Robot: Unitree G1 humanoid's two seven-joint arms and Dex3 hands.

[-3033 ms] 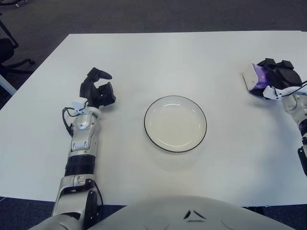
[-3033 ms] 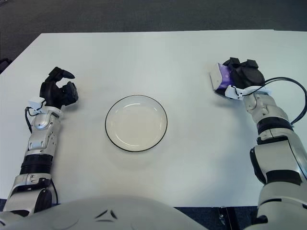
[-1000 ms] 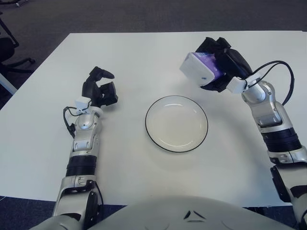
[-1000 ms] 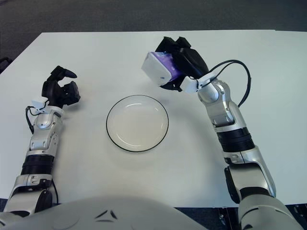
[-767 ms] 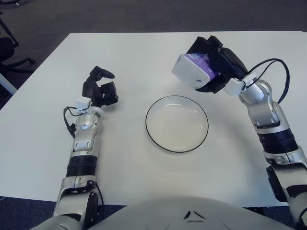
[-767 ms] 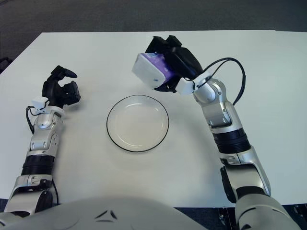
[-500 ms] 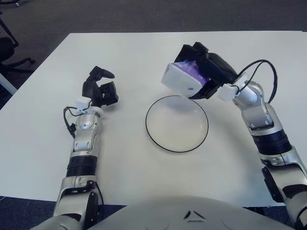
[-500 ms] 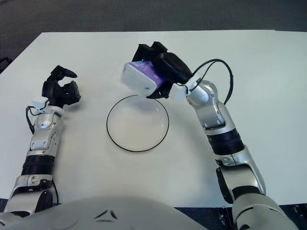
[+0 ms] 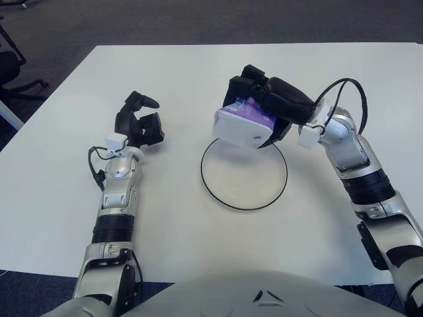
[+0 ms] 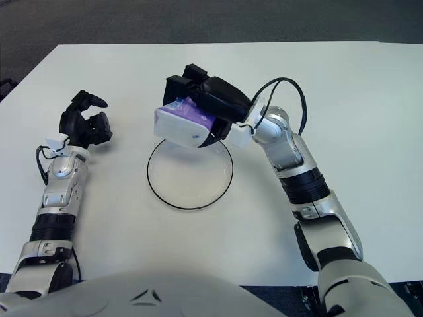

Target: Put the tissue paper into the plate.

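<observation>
One hand works: our right hand clamps the tissue paper above the plate for lowering, while our left hand, loosely curled and empty, waits aside.

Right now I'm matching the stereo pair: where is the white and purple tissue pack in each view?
Left eye view: white and purple tissue pack right of centre, in the right hand.
Right eye view: pack left of centre.
Shared landmark: it overlaps the far rim of the black-rimmed white plate.
</observation>
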